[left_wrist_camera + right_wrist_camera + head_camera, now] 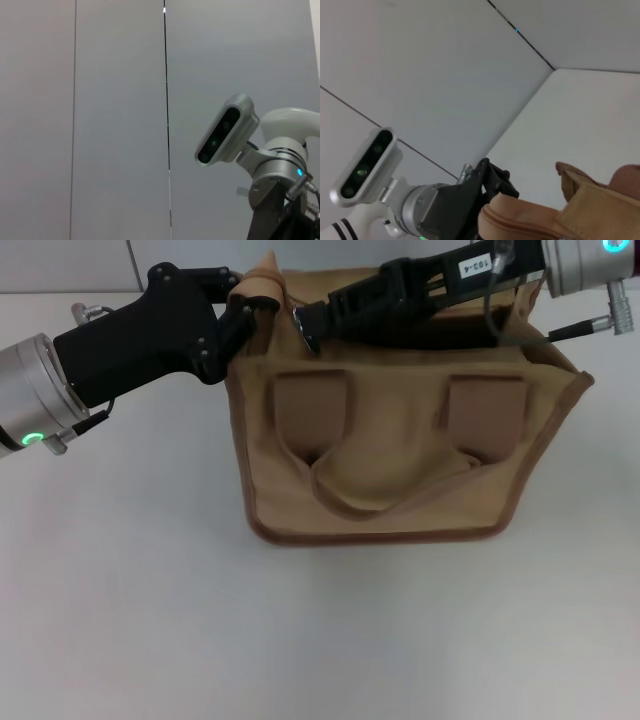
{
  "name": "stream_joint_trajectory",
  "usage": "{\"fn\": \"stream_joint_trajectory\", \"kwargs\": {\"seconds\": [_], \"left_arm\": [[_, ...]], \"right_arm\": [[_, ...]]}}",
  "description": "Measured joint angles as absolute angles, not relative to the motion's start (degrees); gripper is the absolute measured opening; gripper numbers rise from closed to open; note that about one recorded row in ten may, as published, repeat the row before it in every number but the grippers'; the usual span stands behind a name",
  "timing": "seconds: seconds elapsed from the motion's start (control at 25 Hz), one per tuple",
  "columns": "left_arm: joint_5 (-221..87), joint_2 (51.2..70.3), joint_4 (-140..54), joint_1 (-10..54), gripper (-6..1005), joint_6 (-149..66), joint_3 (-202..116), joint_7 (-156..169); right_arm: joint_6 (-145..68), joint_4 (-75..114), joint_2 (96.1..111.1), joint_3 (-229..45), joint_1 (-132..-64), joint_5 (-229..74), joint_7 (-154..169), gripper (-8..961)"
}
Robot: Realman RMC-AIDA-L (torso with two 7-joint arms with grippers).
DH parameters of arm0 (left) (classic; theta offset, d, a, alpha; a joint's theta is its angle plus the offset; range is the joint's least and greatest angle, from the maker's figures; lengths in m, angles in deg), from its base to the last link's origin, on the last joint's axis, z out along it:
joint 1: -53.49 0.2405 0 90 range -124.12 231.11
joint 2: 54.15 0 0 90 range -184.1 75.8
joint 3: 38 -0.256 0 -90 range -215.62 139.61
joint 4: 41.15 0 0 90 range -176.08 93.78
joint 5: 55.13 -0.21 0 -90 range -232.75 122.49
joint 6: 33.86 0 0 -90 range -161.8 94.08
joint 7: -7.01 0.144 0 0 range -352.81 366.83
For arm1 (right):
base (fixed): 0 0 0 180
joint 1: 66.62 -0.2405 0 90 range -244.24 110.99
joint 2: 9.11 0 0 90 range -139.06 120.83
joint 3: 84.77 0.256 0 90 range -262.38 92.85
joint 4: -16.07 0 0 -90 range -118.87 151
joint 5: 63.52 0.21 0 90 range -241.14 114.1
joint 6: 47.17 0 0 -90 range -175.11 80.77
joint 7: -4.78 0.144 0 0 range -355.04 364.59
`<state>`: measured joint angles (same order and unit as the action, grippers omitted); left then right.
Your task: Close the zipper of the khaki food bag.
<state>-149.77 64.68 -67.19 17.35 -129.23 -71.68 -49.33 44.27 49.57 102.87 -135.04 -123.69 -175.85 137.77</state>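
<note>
- Boxy tan canvas food bag (400, 460) with brown trim, centred on white table (150, 620).
- Left black gripper (243, 312) at bag's 10 o'clock corner, pinching a tan fabric end tab (262, 282).
- Right black gripper (312, 328) at 12 o'clock, part open at small silver zipper pull (302, 330).

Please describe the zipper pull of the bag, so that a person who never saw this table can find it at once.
On the white table stands one khaki food bag, a boxy tan tote with brown edging. Follow its top edge to the robot's left corner, where the left gripper pinches the fabric end. Just beside it, at the tip of the right gripper, sits the zipper pull, the only small silver metal piece on the bag.
</note>
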Motion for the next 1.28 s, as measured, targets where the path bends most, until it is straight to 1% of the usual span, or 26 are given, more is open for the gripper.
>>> {"fn": "stream_joint_trajectory", "kwargs": {"seconds": [0.24, 0.28, 0.68, 1.12, 1.28], "left_arm": [[-149.7, 64.68, -66.0, 16.7, 40, -129.5, -71.4, -49.3], [-149.7, 64.68, -65.8, 16.4, 41, -129.5, -71.3, -49.3], [-149.2, 64.9, -63.0, 13.9, 44, -129.4, -71.7, -48.2], [-146.6, 64.72, -62.8, 14.6, 47, -128.9, -71.1, -48.4], [-146.5, 64.9, -62.1, 14.2, 48, -128.7, -71.4, -48.4]], "right_arm": [[42.4, 49.6, 103.65, -137.7, -124.1, -175.8, 138.4, 368], [42.4, 49.8, 103.96, -137.8, -124.1, -175.8, 138.4, 368], [42.3, 49.9, 104.42, -137.8, -123.7, -175.5, 138.5, 366], [41.9, 51.3, 104.39, -137.1, -122.1, -175.4, 137.7, 363], [41.2, 52.2, 104.86, -137.4, -121.7, -175.4, 137.6, 357]]}}
